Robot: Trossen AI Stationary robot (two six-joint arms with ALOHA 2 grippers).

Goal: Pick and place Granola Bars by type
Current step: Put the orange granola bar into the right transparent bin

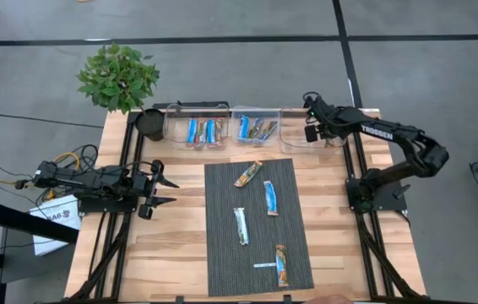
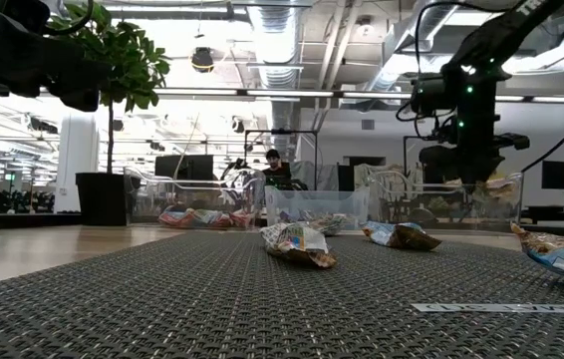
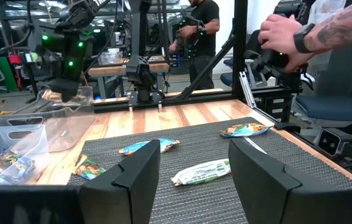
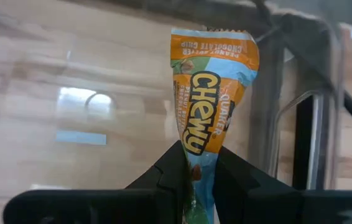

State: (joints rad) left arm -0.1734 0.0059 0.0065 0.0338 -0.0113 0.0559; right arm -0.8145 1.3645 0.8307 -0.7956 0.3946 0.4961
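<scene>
Four shiny wrapped bars (image 1: 266, 197) remain on my mat while my right hand (image 4: 196, 168) pinches an orange-wrapped Chewy bar (image 4: 208, 93) over the clear bins (image 1: 300, 128), left hand (image 1: 161, 191) open.

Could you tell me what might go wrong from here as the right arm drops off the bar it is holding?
1. The right gripper pinches the orange Chewy bar only by its end, so it could swing or slip out early.
2. It hangs at the rim of the rightmost clear bin, so a release might miss.
3. The middle bin already looks mixed, so sorting errors may go unnoticed.
</scene>
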